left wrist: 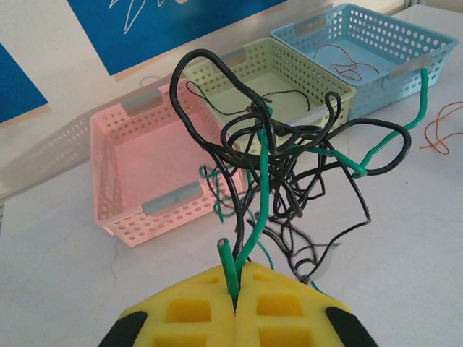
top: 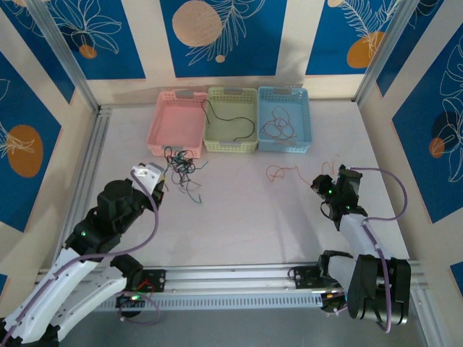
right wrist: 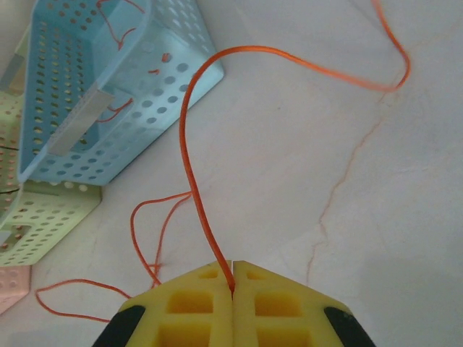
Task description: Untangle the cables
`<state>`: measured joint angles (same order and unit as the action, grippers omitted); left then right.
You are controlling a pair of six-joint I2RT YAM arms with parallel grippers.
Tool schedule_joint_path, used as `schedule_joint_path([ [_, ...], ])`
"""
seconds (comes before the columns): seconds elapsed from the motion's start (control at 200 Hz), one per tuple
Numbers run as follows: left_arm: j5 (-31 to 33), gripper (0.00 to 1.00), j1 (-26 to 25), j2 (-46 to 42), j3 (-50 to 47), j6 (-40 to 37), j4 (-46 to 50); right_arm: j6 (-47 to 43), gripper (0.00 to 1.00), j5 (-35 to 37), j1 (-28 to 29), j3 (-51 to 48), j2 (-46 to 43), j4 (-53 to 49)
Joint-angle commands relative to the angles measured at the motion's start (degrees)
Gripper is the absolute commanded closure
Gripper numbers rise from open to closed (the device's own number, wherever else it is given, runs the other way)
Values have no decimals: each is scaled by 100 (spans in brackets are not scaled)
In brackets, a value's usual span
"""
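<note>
Around me I see cream walls (top: 289, 36) with blue leaf-pattern panels (top: 246, 43), and a pale marbled table (top: 246, 217).

Black and green cables (left wrist: 263, 155) tangled; orange strand (right wrist: 185, 144) separate.

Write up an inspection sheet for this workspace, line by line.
Surface: pale table, faint hairline cracks.
Job's things: black-and-green tangle in front of the pink basket; orange strand loose on the table; black wire in the green basket; reddish wires in the blue basket.
Clutter: nothing seen.
Grippers: left gripper shut on a green strand of the tangle; right gripper shut on the orange strand.
Cables: purple arm cables run along both arms.
Surroundings: blue patterned panels, aluminium frame.
</note>
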<state>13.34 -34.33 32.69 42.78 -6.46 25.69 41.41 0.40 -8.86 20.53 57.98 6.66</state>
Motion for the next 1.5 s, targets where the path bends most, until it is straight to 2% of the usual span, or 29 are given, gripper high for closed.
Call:
schedule_joint_path([
  [0.0,-148,100,58,15,-51,-35,-259,36,100,-496,31,-43,-2,304],
  [0.245,-257,100,58,89,-42,-31,-231,-2,100,-1222,290,237,-505,367],
  [0.475,-384,100,60,203,-33,-2,-228,-11,100,-989,867,1531,-758,-137],
  [0.605,-394,100,62,203,-39,4,-224,-112,100,-704,1137,2469,-262,-260],
  [0.865,-437,100,59,218,-38,4,-219,103,100,-884,1192,4627,1109,-540],
  [1.095,-447,100,58,203,-51,-3,-225,373,100,-1075,1102,6401,1960,-896],
  [1.495,-472,100,62,178,-59,4,-233,508,100,-1056,1043,8453,2817,-1329],
])
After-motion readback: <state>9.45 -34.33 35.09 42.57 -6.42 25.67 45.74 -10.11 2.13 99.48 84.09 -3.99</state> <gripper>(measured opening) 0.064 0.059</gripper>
